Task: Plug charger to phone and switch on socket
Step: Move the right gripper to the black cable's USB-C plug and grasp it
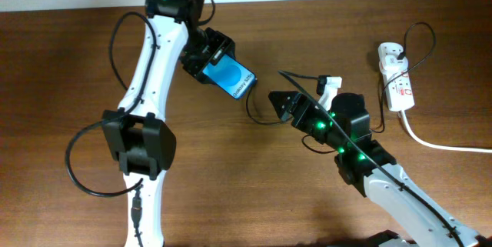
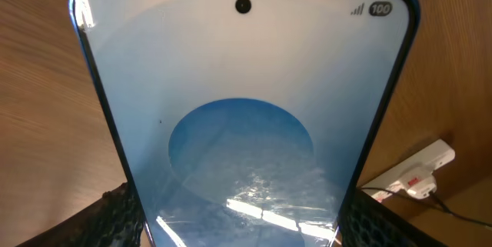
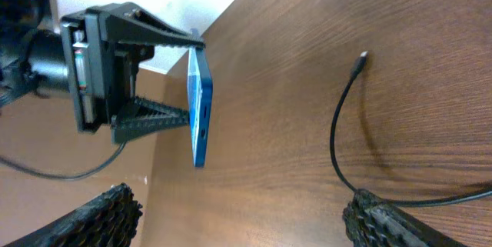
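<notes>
The left gripper clamps the phone by its edges. Right of the phone, the right gripper gapes wide, holding nothing; the charger tip lies loose near the phone, the socket well beyond

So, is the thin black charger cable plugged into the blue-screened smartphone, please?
Unplugged: the cable ends in a bare plug tip, apart from the smartphone held in the left gripper.

Bright blue phone, black charger, white socket with red marks, brown wood-grain table.
</notes>
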`<control>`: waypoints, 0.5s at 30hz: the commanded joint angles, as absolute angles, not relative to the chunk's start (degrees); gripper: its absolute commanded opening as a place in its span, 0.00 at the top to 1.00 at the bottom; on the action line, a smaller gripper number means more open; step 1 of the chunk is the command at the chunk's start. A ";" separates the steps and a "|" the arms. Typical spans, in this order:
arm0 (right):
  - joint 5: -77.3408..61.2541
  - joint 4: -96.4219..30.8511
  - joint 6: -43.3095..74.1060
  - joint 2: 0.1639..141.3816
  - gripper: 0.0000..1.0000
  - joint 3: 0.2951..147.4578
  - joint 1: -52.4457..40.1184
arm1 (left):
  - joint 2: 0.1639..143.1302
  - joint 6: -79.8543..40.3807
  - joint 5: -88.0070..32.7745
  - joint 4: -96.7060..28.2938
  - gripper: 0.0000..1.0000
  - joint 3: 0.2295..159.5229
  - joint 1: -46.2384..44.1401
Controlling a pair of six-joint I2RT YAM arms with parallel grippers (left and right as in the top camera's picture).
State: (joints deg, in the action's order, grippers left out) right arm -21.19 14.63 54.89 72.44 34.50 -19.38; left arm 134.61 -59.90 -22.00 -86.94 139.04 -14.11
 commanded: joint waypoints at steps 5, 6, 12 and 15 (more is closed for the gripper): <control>-10.66 16.38 56.47 73.84 0.22 35.07 -23.29 | 134.15 -63.64 -22.92 -85.97 1.00 140.35 -21.47; -10.70 17.17 56.47 74.61 0.25 35.07 -23.29 | 134.15 -63.72 -24.67 -85.93 1.00 140.35 -22.70; -10.24 21.61 56.47 78.30 0.44 35.07 -23.29 | 134.15 -65.32 -30.89 -85.95 1.00 140.35 -24.64; -9.82 23.64 56.49 80.75 0.46 35.07 -23.29 | 134.15 -65.32 -30.89 -85.93 1.00 140.35 -25.32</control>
